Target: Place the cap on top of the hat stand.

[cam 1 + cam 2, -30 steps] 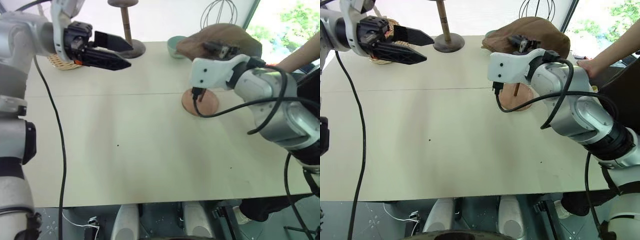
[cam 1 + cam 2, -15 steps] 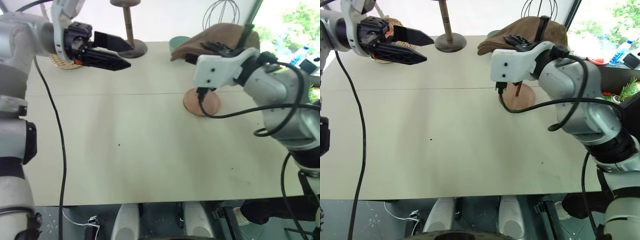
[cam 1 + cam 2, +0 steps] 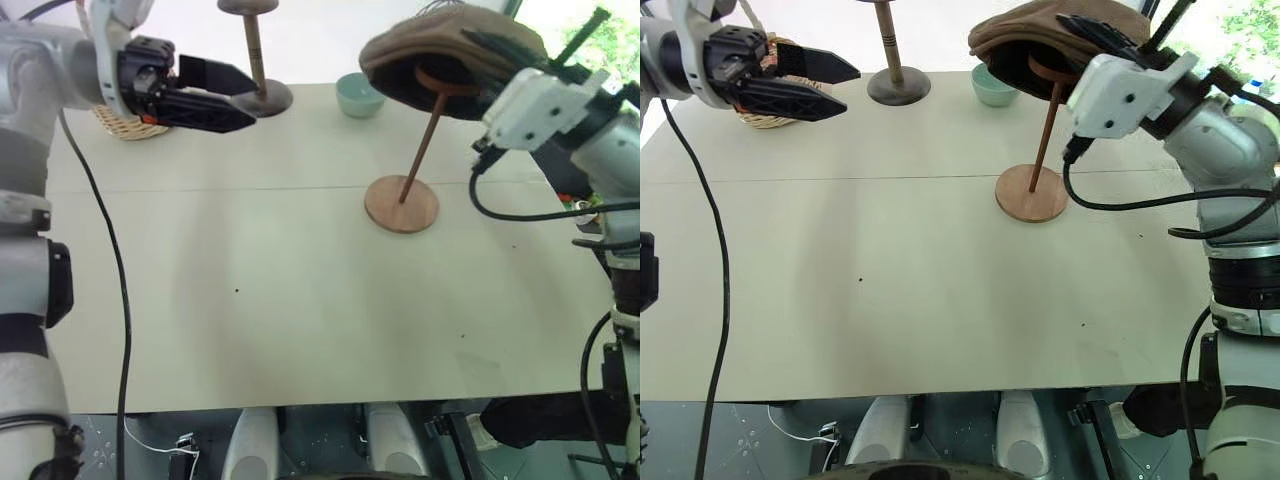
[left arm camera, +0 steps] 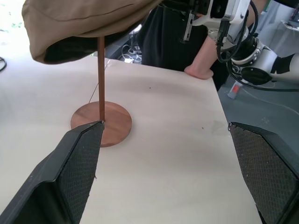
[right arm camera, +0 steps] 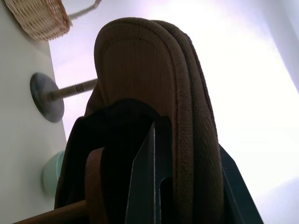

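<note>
Left eye view: right gripper (image 3: 490,42) pinched on cap (image 3: 440,45) over hat stand (image 3: 402,203) disc, center before release; left gripper (image 3: 225,95) wide, empty.

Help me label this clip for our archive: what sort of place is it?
Probably a staged test table by a window: pale table, hat props such as the hat stand and a darker wooden stand, and greenery outside.
</note>
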Motion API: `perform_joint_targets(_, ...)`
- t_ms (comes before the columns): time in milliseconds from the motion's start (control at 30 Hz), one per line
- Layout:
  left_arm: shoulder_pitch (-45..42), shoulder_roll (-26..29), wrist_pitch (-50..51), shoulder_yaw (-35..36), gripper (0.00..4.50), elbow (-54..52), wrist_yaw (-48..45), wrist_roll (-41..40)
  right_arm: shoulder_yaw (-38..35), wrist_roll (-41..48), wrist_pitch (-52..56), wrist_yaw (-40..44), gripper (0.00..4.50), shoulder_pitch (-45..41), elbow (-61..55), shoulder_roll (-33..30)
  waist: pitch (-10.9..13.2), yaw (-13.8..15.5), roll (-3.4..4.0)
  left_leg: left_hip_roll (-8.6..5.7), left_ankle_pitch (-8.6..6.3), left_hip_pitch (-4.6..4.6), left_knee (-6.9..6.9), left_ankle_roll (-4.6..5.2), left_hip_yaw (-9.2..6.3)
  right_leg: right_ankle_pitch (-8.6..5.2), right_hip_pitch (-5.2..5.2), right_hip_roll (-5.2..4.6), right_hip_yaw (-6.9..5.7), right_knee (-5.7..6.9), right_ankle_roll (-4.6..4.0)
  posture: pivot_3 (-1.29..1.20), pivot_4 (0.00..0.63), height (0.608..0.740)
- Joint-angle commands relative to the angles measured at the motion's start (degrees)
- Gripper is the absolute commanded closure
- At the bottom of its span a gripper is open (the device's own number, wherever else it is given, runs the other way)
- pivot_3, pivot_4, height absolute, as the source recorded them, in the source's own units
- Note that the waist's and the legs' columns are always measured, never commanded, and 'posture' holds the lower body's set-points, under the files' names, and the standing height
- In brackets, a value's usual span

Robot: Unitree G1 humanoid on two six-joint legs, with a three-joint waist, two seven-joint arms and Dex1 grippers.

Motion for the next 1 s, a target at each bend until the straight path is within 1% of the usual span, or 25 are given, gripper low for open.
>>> perform_joint_targets(33,-1.1,0.5,0.2,2.6,0.0,-0.5,-0.2,0.6,-1.7,1.0,-14.7,-0.5,4.46,-1.1,7.6,-0.3,0.0,0.0,0.0,0.0,0.0,0.0,0.01,0.0,0.0,0.0,0.01,0.0,0.0,0.0,0.0,0.0,0.15,0.728)
perform_joint_targets(133,-1.7,0.6,0.5,3.1,0.0,-0.3,-0.2,1.1,-1.4,-2.0,-28.5,-2.3,4.46,-1.9,14.1,-1.0,0.0,0.0,0.0,-0.01,0.01,0.0,0.01,-0.01,0.0,0.0,0.01,0.0,0.01,-0.01,0.0,0.0,0.15,0.728)
perform_joint_targets(267,-2.1,1.0,0.7,3.4,0.0,-0.6,-0.2,1.7,-2.0,-5.3,-38.1,-4.4,4.46,-3.1,23.2,-1.8,0.0,-0.2,0.0,-0.01,0.01,0.03,-0.01,-0.02,0.0,0.0,0.02,0.0,0.01,0.0,0.01,0.0,0.15,0.728)
perform_joint_targets(400,-2.3,1.2,0.8,3.8,0.0,-0.2,-0.2,2.2,-2.8,-9.4,-48.0,-6.9,4.46,-2.1,27.8,-2.9,0.0,-0.1,0.01,-0.01,0.02,0.03,-0.01,-0.03,0.0,-0.01,0.03,0.0,0.02,0.0,0.01,0.0,0.15,0.728)
perform_joint_targets(533,-2.6,0.9,0.8,3.8,0.0,0.2,-0.2,2.8,-2.5,-11.1,-50.3,-9.3,4.46,-1.9,30.2,-2.5,0.0,-0.2,0.01,-0.01,0.02,0.07,-0.02,-0.03,0.0,-0.01,0.05,0.0,0.03,0.01,0.01,0.0,0.15,0.728)
perform_joint_targets(633,-3.6,0.6,1.1,3.6,0.0,0.9,-0.2,3.1,-2.1,-11.5,-50.1,-10.8,4.46,-1.4,32.3,-2.2,0.0,-0.2,0.0,-0.01,0.03,0.09,-0.01,-0.04,0.0,-0.01,0.07,0.0,0.04,0.01,0.01,0.0,0.15,0.728)
perform_joint_targets(767,-4.8,0.3,1.0,3.0,0.0,2.3,-0.2,3.5,-1.7,-11.2,-46.1,-12.6,4.46,-1.4,34.1,-1.4,0.0,-0.2,0.0,-0.02,0.03,0.16,-0.01,-0.04,0.0,-0.01,0.15,0.0,0.04,0.01,0.01,0.0,0.15,0.728)
perform_joint_targets(833,-5.2,0.0,0.8,2.5,0.0,2.8,-0.2,3.8,-1.2,-8.7,-42.9,-12.2,3.72,-1.0,33.8,-1.1,0.0,-0.2,0.0,-0.02,0.03,0.25,-0.03,-0.05,0.0,-0.01,0.24,0.0,0.05,0.0,0.01,0.0,0.15,0.728)
perform_joint_targets(867,-5.3,-0.1,0.7,2.4,0.0,2.9,-0.2,3.9,-1.1,-8.0,-41.9,-12.1,3.43,-0.8,33.4,-1.0,0.0,-0.1,-0.01,-0.02,0.03,0.37,-0.04,-0.04,0.0,-0.01,0.33,0.0,0.05,0.0,0.01,0.0,0.15,0.728)
perform_joint_targets(900,-5.5,-0.2,0.8,2.3,0.0,2.9,-0.2,3.9,-1.4,-8.4,-41.1,-12.4,2.95,-0.4,32.8,-1.2,0.0,-0.1,-0.02,-0.03,0.03,0.53,-0.08,-0.04,0.0,-0.02,0.48,0.0,0.05,-0.03,0.02,0.0,0.15,0.728)
perform_joint_targets(933,-5.6,-0.3,0.8,2.2,0.0,3.0,-0.2,3.8,-1.7,-9.2,-40.5,-12.7,2.37,0.0,32.2,-1.5,0.0,-0.1,-0.03,-0.03,0.02,0.68,-0.09,-0.04,0.0,-0.05,0.62,0.0,0.05,-0.03,0.03,0.0,0.15,0.728)
perform_joint_targets(967,-5.6,-0.3,0.9,2.2,0.0,2.9,-0.2,3.8,-2.2,-9.8,-39.8,-13.1,1.93,0.7,31.1,-1.8,0.0,-0.1,-0.03,-0.03,0.02,0.81,-0.11,-0.04,0.0,-0.07,0.73,0.0,0.05,-0.06,-0.01,0.0,0.15,0.728)
perform_joint_targets(1000,-5.7,-0.4,1.0,2.1,0.0,2.8,-0.2,3.7,-2.6,-10.1,-39.2,-13.4,1.33,1.3,30.2,-2.1,0.0,-0.1,-0.03,-0.03,0.02,0.86,-0.11,-0.04,0.0,-0.12,0.77,0.0,0.05,-0.06,-0.09,0.0,0.15,0.728)
